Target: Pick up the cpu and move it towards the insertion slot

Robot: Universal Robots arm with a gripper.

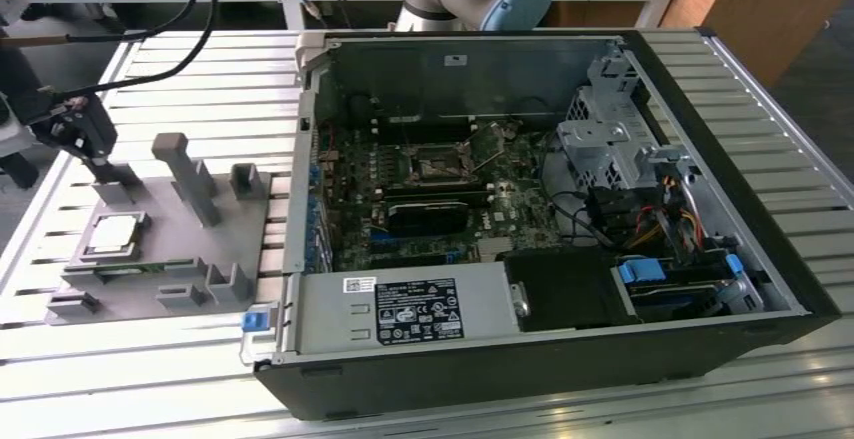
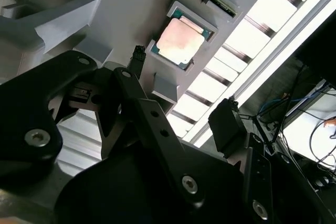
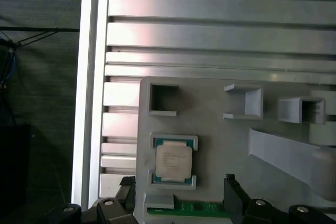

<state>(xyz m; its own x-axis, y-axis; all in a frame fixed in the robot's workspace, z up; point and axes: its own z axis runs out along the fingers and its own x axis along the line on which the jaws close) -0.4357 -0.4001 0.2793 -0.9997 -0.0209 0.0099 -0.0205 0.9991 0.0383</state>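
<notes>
Tool (image 3: 179, 180) hangs wide open and empty over the grey fixture (image 3: 220, 145), where the chip (image 3: 174, 162) lies flat in its square pocket, seen between the two fingers (image 3: 231, 186) in the first wrist view, untouched.

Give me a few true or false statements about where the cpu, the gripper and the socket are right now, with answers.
1. The cpu lies in a recess of the grey fixture. True.
2. The gripper is shut on the cpu. False: it is open, its fingers spread wide, and the cpu lies in the fixture, not held.
3. The insertion slot sits on the board inside the open computer case. True.
4. The grey fixture stands on the exterior view's right of the computer case. False: it stands on the exterior view's left of it.
5. The cpu already rests in the insertion slot. False: the cpu is in the grey fixture, outside the case.
</notes>
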